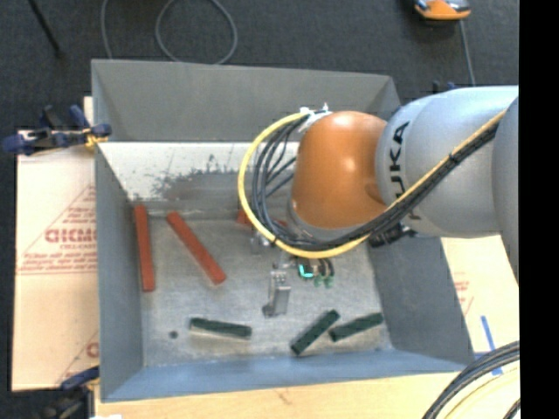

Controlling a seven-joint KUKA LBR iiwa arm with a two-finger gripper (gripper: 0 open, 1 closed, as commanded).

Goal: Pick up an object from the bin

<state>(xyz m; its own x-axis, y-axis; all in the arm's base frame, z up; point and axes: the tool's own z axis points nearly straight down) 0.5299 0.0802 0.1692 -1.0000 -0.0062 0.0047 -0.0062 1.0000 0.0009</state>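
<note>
Lying nearest, along the lower part of the grey bin's (pixel 113 278) floor, are three dark green sticks: a flat stick (pixel 220 328) at lower centre-left, a slanted stick (pixel 314 331) at lower centre, and a third stick (pixel 356 326) just right of it. Just above them, the tool (pixel 278 299) points down over bare floor between the flat and slanted sticks, likely so it can meet flat-lying pieces from above. Whether it is apart or together cannot be told, and nothing is seen in it. The slanted stick is the nearest candidate. Farther up and left lie two orange-red bars (pixel 196 248), well apart. The arm's orange cover (pixel 341 168) hides the upper centre.
</note>
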